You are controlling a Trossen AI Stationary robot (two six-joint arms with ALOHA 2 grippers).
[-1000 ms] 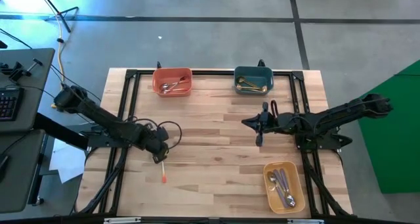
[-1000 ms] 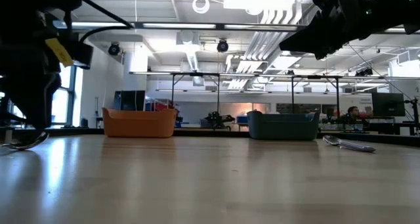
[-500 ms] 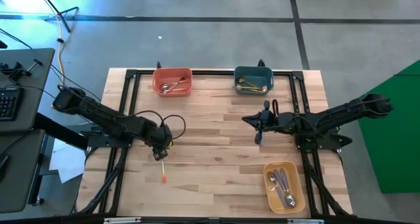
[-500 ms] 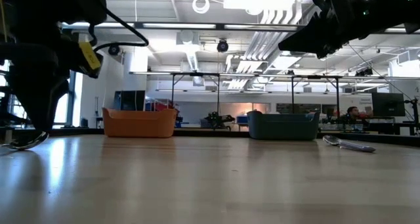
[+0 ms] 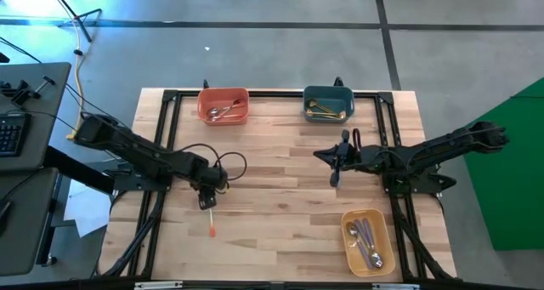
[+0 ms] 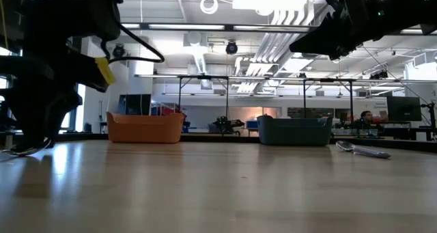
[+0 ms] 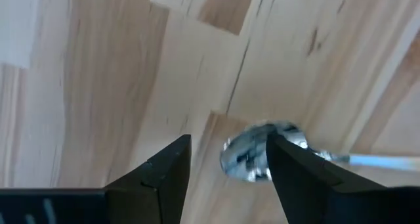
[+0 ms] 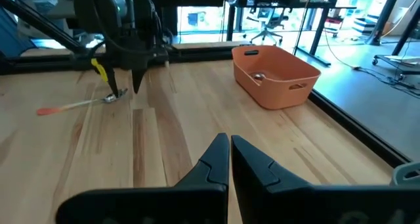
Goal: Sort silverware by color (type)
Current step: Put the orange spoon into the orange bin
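One orange-handled spoon point(image 5: 210, 218) lies flat on the table toward the left, its shiny bowl point(image 7: 259, 152) pointing to the far edge. My left gripper point(image 5: 210, 190) hangs over that bowl, open and pointing down, with one finger on each side point(image 7: 228, 140). The right wrist view shows those fingers point(image 8: 126, 91) just above the wood at the bowl end. My right gripper point(image 5: 335, 178) waits shut point(image 8: 230, 142) above the table's middle right. Other spoons lie in the coral bowl point(image 5: 223, 105), the teal bowl point(image 5: 328, 103) and the yellow bowl point(image 5: 367, 241).
The coral and teal bowls stand at the far edge, and the yellow bowl sits at the near right corner. A black frame point(image 5: 170, 94) runs around the tabletop. Another spoon point(image 6: 362, 149) lies on the right side in the low view. Bare wood lies between the arms.
My left gripper has moved a little toward the table's right edge and now sits over the spoon's bowl end. The spoon has stayed where it was.
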